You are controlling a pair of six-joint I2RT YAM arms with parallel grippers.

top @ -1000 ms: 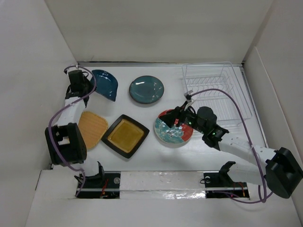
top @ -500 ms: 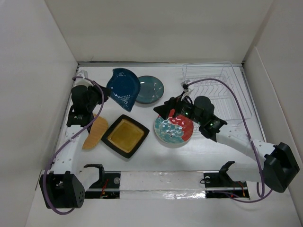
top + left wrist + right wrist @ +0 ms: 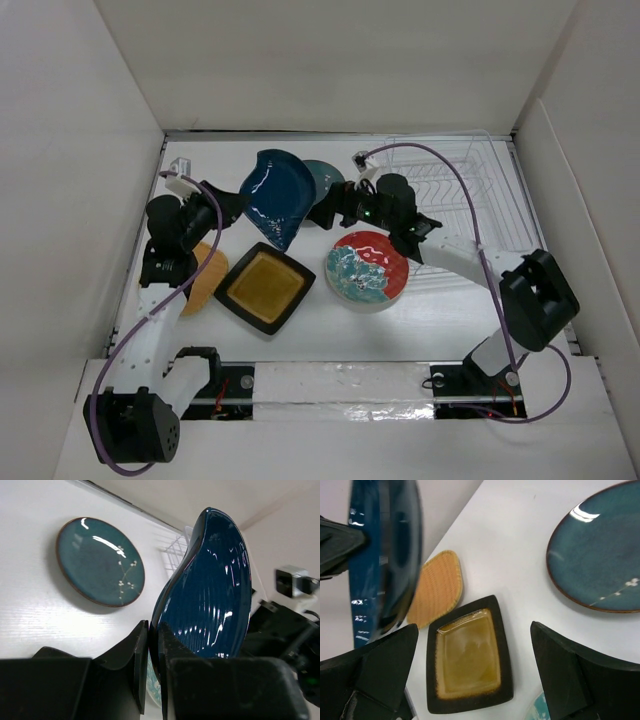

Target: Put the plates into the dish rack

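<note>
My left gripper (image 3: 234,206) (image 3: 154,647) is shut on the rim of the small dark blue plate (image 3: 278,194) (image 3: 210,595) and holds it tilted above the table. The plate also shows in the right wrist view (image 3: 385,565). My right gripper (image 3: 326,212) (image 3: 475,630) is open and empty, just right of that plate and facing it. The teal plate (image 3: 327,176) (image 3: 100,562) (image 3: 600,560) lies flat behind, partly hidden. The marbled plate (image 3: 367,268), the square mustard plate (image 3: 265,287) (image 3: 467,665) and the tan-orange plate (image 3: 205,275) (image 3: 437,587) lie flat. The white dish rack (image 3: 462,188) stands at the back right.
White walls close in the table on the left, back and right. My right arm stretches from the near right across the rack's front edge. A purple cable (image 3: 440,160) arcs over the rack. My left arm covers part of the tan-orange plate.
My left gripper has lifted the dark blue plate from the back left and carried it right, toward the middle. My right gripper has moved from over the marbled plate back and left, toward the blue plate.
</note>
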